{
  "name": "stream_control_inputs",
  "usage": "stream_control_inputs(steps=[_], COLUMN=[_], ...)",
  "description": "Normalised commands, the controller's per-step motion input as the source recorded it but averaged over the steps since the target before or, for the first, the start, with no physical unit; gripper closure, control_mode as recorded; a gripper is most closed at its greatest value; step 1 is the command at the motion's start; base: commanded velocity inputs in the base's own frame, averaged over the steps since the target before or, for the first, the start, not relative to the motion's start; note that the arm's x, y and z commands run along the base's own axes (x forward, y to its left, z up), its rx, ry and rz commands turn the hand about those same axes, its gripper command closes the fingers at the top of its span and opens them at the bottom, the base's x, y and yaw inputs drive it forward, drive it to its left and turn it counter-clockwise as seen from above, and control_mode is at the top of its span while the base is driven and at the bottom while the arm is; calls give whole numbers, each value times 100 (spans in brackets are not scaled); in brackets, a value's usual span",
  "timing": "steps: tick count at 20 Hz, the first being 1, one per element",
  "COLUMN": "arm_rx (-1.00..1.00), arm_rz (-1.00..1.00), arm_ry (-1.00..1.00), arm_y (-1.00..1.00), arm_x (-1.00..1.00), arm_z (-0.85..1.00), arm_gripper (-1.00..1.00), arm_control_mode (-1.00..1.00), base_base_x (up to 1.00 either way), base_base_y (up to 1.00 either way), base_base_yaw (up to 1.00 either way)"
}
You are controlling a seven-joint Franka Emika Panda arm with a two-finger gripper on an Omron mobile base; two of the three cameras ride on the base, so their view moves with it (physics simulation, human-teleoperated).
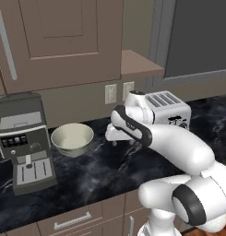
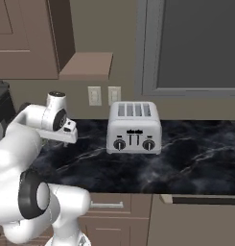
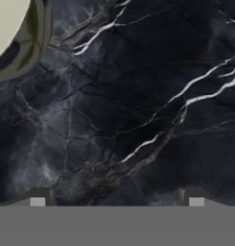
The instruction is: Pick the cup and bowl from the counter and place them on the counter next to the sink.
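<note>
Bowl point(image 1: 72, 138): round, deep, cream inside, pale grey outside, empty on the black veined counter point(image 1: 100, 170). Gripper point(image 3: 117, 199) above bare marble, fingers spread apart.

Counter point(image 3: 138, 96) looks like glossy black marble w/ white veins. Bowl point(image 1: 72, 138) smooth, matt cream. Toaster point(image 2: 134, 127) smooth, white.

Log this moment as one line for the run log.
gripper: open, empty, over bare counter | bowl: on counter between coffee machine and arm, untouched | toaster: behind arm
</note>
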Motion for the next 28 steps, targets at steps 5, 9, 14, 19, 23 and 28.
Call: stream_control_inputs(steps=[5,9,14,19,23,28], arm_rx=[19,16,1,0,0,0], arm_rz=[-14,-12,-2,0,0,0], arm_ry=[-16,-14,3,2,9,6], arm_y=[35,34,27,8,0,15], arm_x=[26,8,5,53,51,25], arm_z=[-4,0,6,0,32,13], arm_gripper=[-100,-100,-100,-100,-100,-100], arm_control_mode=[-100,-100,-100,-100,-100,-100], base_base_x=[0,0,0,0,0,0], base_base_y=[0,0,0,0,0,0], base_base_yaw=[0,0,0,0,0,0])
